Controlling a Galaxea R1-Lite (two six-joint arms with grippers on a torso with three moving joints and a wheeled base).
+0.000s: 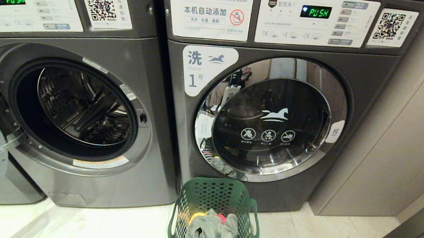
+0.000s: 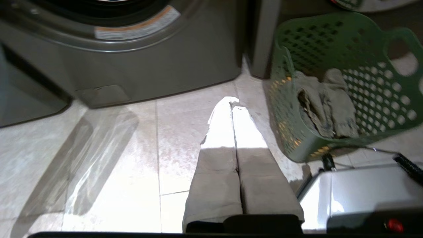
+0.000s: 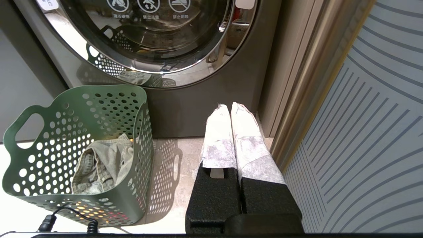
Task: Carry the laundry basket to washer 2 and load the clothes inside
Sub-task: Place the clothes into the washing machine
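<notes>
Your laundry basket [image 1: 214, 215] of clothes [image 1: 212, 234] sat on the floor before the shut washer labelled 1 [image 1: 274, 113]; left gripper [image 2: 232, 100] and right gripper [image 3: 231, 107] hung empty, fingers pressed together.

I count two dark grey front-load washers: one on the left [image 1: 72, 95] with its door open, one on the right [image 1: 275, 101] labelled 1. One green laundry basket [image 1: 216, 196] holds one heap of clothes [image 1: 211, 234]. I have two end effectors, left [image 2: 231, 100] and right [image 3: 230, 106].
</notes>
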